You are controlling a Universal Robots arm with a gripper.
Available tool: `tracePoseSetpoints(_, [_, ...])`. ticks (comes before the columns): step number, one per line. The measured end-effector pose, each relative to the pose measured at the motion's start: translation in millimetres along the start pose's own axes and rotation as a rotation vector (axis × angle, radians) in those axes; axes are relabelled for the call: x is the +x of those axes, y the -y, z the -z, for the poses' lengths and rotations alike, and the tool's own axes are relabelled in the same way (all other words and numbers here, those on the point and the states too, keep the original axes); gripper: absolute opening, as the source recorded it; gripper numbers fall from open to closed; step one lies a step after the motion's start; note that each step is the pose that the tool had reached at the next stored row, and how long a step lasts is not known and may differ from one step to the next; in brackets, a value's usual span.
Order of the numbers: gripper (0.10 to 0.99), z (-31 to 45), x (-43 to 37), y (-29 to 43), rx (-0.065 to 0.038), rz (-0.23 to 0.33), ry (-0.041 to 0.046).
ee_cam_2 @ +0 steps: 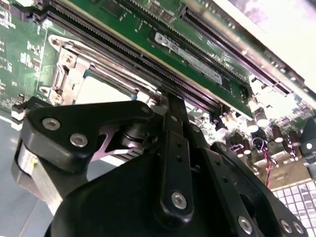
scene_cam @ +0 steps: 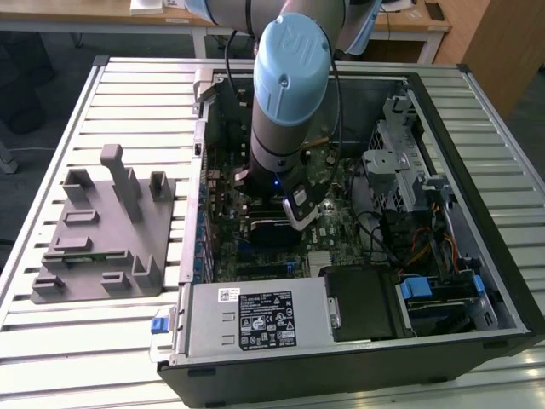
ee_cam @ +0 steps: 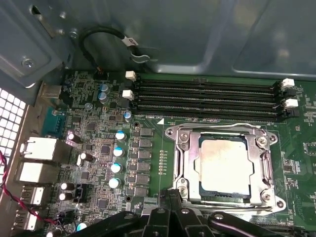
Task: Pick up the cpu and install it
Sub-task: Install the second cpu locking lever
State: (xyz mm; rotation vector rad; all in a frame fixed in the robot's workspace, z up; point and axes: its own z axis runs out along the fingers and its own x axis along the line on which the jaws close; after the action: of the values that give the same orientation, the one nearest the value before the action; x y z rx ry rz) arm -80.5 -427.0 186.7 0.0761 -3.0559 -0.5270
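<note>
One cpu [ee_cam: 225,165] sits in its socket frame [ee_cam: 181,163] below me; whether my jaws are parted, I cannot tell.

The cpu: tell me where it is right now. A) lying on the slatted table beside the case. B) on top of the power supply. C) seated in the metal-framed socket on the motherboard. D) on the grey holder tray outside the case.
C: in the first wrist view the cpu lies flat inside the socket's metal frame on the motherboard, just below the memory slots.
</note>
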Motion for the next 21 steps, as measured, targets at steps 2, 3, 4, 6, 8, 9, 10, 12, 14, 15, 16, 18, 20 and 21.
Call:
tracePoseSetpoints(2, [0.106,-0.2,0.0,0.0,0.0,0.0,0.0002])
tracePoseSetpoints(3, [0.106,-0.2,0.0,0.0,-0.001,0.0,0.0003])
tracePoseSetpoints(4, [0.106,0.3,0.1,-0.2,-0.001,0.0,0.0003])
tracePoseSetpoints(6, [0.106,2.1,0.1,-1.0,-0.003,0.0,0.0007])
tracePoseSetpoints(8, [0.106,5.5,0.2,-2.1,-0.003,0.0,0.0006])
tracePoseSetpoints(9, [0.106,7.6,0.3,-2.8,-0.004,0.0,0.0005])
tracePoseSetpoints(10, [0.106,9.8,0.4,-3.6,-0.005,0.0,0.0005])
tracePoseSetpoints(12, [0.106,14.5,0.5,-5.3,-0.005,0.0,0.0005])
tracePoseSetpoints(14, [0.106,19.9,0.7,-7.2,-0.006,0.0,0.0005])
tracePoseSetpoints(15, [0.106,22.6,0.8,-8.2,-0.008,0.0,0.0006])
tracePoseSetpoints(16, [0.106,25.3,0.9,-9.1,-0.009,0.0,0.0006])
tracePoseSetpoints(18, [0.106,30.1,1.1,-10.8,-0.01,0.0,0.0006])
tracePoseSetpoints(20, [0.106,34.1,1.2,-12.2,-0.013,0.0,0.0005])
tracePoseSetpoints(21, [0.106,35.5,1.2,-12.7,-0.015,0.001,0.0006])
